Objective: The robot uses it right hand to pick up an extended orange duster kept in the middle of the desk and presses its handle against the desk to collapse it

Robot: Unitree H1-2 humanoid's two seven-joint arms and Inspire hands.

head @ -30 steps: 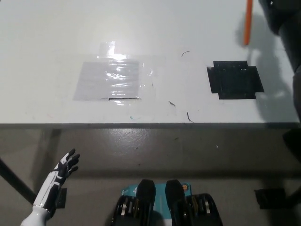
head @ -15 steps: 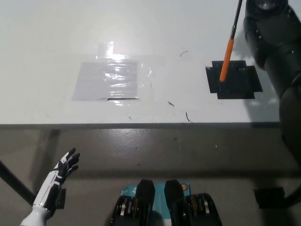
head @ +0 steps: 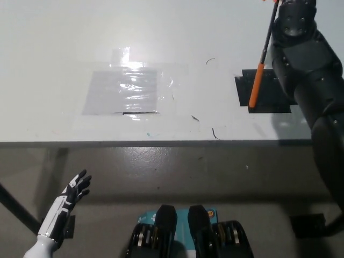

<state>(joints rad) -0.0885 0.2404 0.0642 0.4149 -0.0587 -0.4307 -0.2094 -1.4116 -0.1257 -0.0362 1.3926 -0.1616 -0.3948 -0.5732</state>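
White desk (head: pixel 64 48) fills the upper half of the frame, with grey floor below its front edge. At lower left, the white left hand (head: pixel 74 191) rests below the desk, holding nothing, fingers spread. A clear plastic sheet (head: pixel 124 91) is taped at centre-left. At right, a black tape patch (head: pixel 266 91) lies under the tip of the orange duster (head: pixel 257 85), held tilted. The black right arm (head: pixel 294 19), upper right, reaches past the top edge, where its hand grips the duster's far end.
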